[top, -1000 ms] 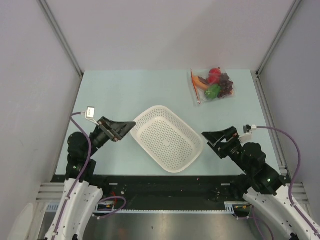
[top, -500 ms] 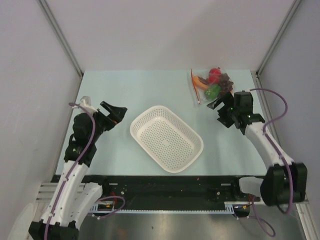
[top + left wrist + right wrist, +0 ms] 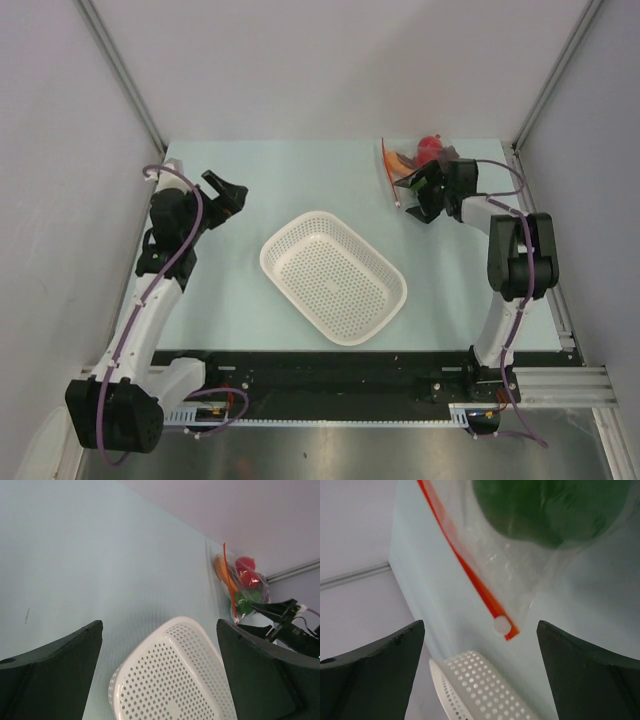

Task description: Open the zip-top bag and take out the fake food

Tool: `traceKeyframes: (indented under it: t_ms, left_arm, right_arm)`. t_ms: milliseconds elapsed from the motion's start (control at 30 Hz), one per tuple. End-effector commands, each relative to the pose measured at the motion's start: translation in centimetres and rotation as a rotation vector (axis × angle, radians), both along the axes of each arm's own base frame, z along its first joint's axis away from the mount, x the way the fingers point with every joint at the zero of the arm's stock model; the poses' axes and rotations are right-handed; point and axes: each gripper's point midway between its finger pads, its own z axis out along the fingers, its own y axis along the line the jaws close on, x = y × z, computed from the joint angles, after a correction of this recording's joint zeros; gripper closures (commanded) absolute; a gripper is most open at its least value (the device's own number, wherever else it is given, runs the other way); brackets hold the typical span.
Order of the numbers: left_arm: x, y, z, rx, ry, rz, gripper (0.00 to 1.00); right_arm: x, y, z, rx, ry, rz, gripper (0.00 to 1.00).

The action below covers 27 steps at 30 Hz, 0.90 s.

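Note:
The zip-top bag [image 3: 404,163] lies at the far right of the table, its orange-red zipper strip [image 3: 465,565] on its left edge, closed, with a white slider [image 3: 501,625] at the near end. It holds the fake food: a red round fruit [image 3: 430,145], an orange piece [image 3: 220,566] and a green pepper [image 3: 555,510]. The grapes are hidden. My right gripper [image 3: 415,195] is open, low over the bag's near end, with the slider between its fingers [image 3: 480,627]. My left gripper [image 3: 228,192] is open and empty at the far left, facing the bag [image 3: 242,585].
A white perforated basket [image 3: 335,275] sits mid-table, tilted diagonally, between the two arms; it also shows in the left wrist view [image 3: 170,675] and the right wrist view [image 3: 480,690]. Grey walls close the table at the back and both sides.
Both arms have stretched out from near the table's front edge. The right gripper went far right to the bag's near end; the left gripper moved to the far left.

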Motion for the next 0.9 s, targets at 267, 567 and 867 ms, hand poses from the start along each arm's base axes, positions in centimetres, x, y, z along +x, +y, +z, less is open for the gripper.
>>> traceKeyframes:
  t_ms: [267,567,867]
  left_arm:
    - [1.7,-1.1,6.0,0.254,-0.253,-0.128,0.0]
    - [2.8,-3.5,6.8,0.283,-0.285,-0.215,0.01]
    - [1.9,-11.6,6.8,0.321,-0.273,-0.47,0.04]
  right_arm:
    - [4.8,-0.1,-2.1,0.141,-0.023,-0.118,0.11]
    - [4.2,-0.9,-3.7,0.236,-0.006,-0.128,0.41]
    - [3.0,-1.4,-3.4,0.277,-0.009,-0.063,1.0]
